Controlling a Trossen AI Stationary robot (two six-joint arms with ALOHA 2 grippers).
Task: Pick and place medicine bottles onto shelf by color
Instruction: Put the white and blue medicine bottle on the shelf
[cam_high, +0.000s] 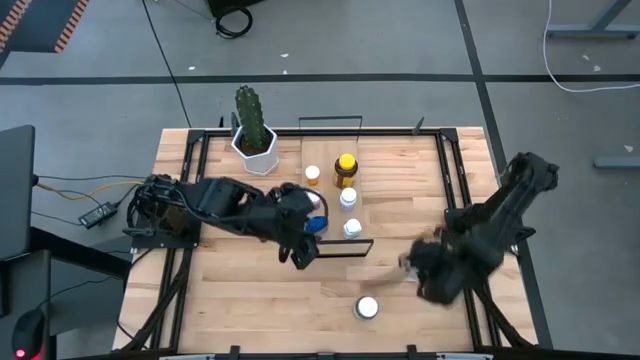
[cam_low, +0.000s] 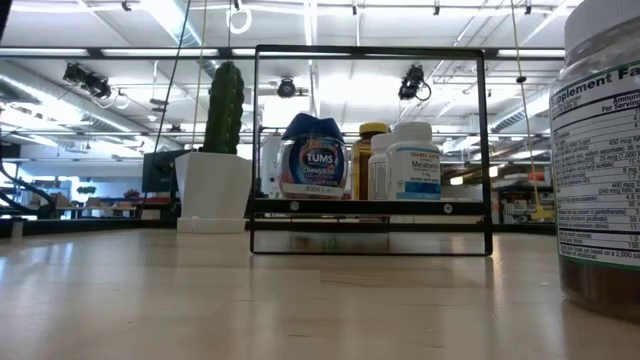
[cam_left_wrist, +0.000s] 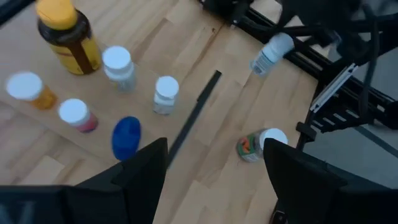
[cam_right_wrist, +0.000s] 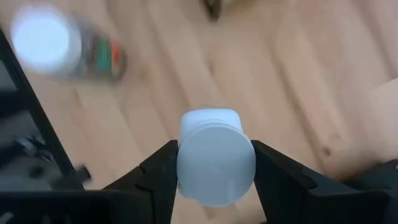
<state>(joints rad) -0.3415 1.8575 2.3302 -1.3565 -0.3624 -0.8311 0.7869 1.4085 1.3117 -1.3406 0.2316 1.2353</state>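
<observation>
A white-capped bottle (cam_right_wrist: 216, 163) is pinched by the right gripper (cam_right_wrist: 214, 171) near the table's right edge; the left gripper (cam_left_wrist: 214, 165) is held spread over the shelf (cam_high: 385, 190)

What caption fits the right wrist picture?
Right gripper clamps a white bottle above the wooden table.

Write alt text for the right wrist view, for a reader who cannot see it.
The right gripper holds a white-capped bottle between its dark jaws, above the light wooden tabletop. Farther off, another white-capped bottle with a colourful label shows on the wood, blurred, beside a black frame rail.
</observation>
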